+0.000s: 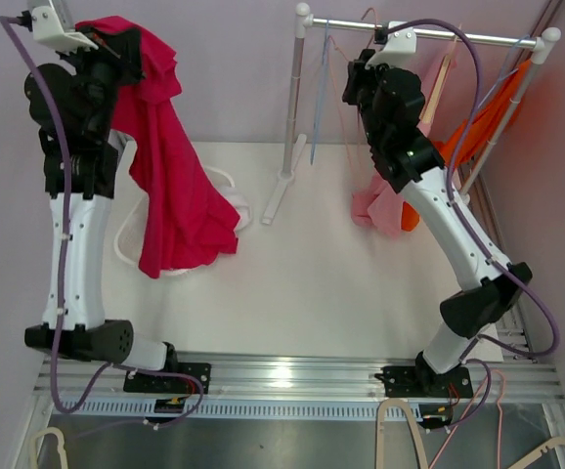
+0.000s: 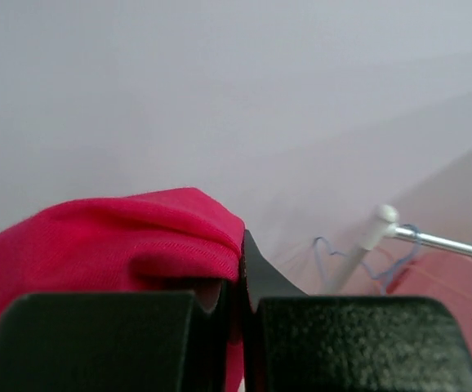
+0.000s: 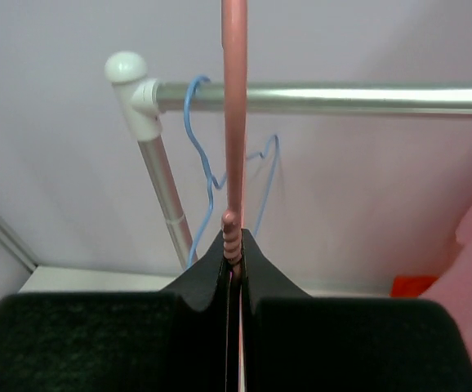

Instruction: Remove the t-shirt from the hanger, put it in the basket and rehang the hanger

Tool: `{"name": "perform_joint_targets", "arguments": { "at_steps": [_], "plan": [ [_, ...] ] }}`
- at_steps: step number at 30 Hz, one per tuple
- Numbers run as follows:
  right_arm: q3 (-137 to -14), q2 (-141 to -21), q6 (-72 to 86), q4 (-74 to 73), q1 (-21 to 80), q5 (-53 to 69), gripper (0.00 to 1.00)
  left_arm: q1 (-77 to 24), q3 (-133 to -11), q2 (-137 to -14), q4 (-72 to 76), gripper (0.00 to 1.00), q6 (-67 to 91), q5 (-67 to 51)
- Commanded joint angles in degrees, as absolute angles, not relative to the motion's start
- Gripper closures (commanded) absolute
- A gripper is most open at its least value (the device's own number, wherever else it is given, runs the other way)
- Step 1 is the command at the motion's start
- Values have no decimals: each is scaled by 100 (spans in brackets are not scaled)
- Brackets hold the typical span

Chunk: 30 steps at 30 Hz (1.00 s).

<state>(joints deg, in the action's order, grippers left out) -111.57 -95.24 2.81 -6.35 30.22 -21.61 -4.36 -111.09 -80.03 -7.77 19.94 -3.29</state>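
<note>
The left gripper [image 2: 242, 245] is clenched on a fold of the red t-shirt [image 1: 170, 186], which hangs lengthwise below it, far left. The right gripper [image 3: 234, 245] pinches the pink hanger [image 3: 234, 122] upright by the rail [image 3: 326, 98], well apart from the shirt, which looks free.

Quick tally: three garments, with one magenta t-shirt [image 1: 170, 186] pinched in the left gripper [image 2: 242, 245], plus one pink garment [image 1: 380, 207] and one orange garment [image 1: 488, 127] beside the right gripper [image 3: 234, 245]. Several hangers, among them one pink hanger [image 3: 234, 122] in that gripper's grip, one blue hanger [image 3: 199, 139] just beyond it. One rack [image 3: 342, 98].
</note>
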Motion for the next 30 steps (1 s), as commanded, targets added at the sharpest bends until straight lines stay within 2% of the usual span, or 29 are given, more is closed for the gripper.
{"name": "perform_joint_targets", "arguments": {
  "at_steps": [1,4,6,8,10,16,21,28,29,30],
  "plan": [
    [-11610,-9843,-149,403,2918,-2417,100,165,-11400,-8330,-80,99,2450,-1202],
    [-12127,-10343,-53,335,2725,-2364,100,185,-11224,-8533,-44,99,2513,-1511],
    [-12847,-10816,-26,27,2611,-2320,100,184,-10532,-8447,69,99,2592,-1504],
    [-13252,-11108,-26,-262,2567,-2312,100,185,-9752,-8097,203,99,2602,-1110],
    [-13797,-11521,-26,-438,2523,-2434,100,185,-9274,-7955,-888,99,2838,-103],
    [-14195,-12014,132,-624,2505,-2487,100,211,-6568,-7120,-1362,99,3708,684],
    [-14151,-12111,114,-703,2593,-2531,100,272,-6012,-6908,-2117,99,4507,1335],
    [-13966,-12032,185,-809,2654,-2593,98,272,-5616,-6549,-2092,99,4755,1239],
    [-13896,-12006,193,-817,2654,-2584,94,272,-5573,-6513,-2066,92,4711,1248],
    [-13869,-11988,193,-817,2654,-2584,91,299,-5546,-6460,-2039,79,4659,1274]
  ]
}}
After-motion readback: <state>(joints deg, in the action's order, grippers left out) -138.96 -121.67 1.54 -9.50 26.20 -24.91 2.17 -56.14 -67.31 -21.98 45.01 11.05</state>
